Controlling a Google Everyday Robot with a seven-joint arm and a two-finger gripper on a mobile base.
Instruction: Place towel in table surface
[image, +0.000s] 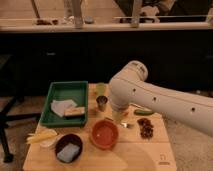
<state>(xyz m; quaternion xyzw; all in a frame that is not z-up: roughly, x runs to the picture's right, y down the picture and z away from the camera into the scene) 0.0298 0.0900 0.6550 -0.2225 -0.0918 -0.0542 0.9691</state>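
Note:
The towel (62, 106) is a pale folded cloth lying in the green tray (63, 90) at the left of the wooden table (135, 155). A tan block (75, 111) lies beside it in the tray. My white arm reaches in from the right, and its wrist hangs over the table's middle. The gripper (119, 119) points down just right of a small metal cup (101, 103) and above the red bowl (104, 134), well to the right of the towel. It is mostly hidden under the wrist.
A green cup (101, 88) stands behind the metal cup. A dark bowl (68, 147) holding something bluish and a yellow item (42, 136) sit at the front left. A green vegetable (144, 112) and dark lumps (146, 128) lie at the right. A dark counter runs behind the table.

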